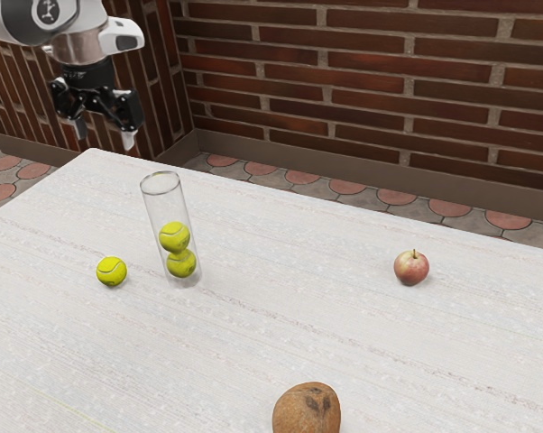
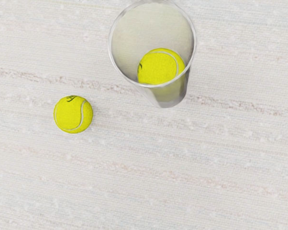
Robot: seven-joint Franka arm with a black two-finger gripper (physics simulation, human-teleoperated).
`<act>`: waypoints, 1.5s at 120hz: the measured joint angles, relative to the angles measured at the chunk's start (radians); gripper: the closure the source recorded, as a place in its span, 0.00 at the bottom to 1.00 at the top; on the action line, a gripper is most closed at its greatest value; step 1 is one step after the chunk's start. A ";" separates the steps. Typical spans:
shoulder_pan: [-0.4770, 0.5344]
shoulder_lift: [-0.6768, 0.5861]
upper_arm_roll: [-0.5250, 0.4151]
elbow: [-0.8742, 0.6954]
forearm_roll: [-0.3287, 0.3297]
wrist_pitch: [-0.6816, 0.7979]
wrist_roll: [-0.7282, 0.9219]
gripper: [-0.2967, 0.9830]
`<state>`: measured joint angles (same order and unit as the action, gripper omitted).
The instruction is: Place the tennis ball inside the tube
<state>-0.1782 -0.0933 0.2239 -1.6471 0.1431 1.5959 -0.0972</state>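
My gripper [image 1: 105, 135] hangs open above the table's far edge, at the exterior view's upper left, with nothing between its fingers. A loose yellow-green tennis ball [image 1: 112, 271] lies on the table, beside the clear tube and apart from it. The tube [image 1: 152, 203] stands upright with its mouth up and holds two tennis balls, one on the other [image 1: 174, 236]. From above, the wrist view has the loose ball [image 2: 73, 114] near the tube's round rim [image 2: 195, 43], and the upper ball [image 2: 158, 67] inside it.
A red apple [image 1: 411, 267] sits on the white table [image 1: 253, 343] toward the exterior view's right. A brown coconut [image 1: 307, 413] is at the exterior view's lower edge. A brick wall [image 1: 371, 81] rises behind the table.
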 joint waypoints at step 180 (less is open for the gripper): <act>0.403 0.528 -0.034 -0.236 -0.309 0.618 0.122 0.23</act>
<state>0.2251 0.4345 0.1902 -1.8833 -0.1658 2.2143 0.0250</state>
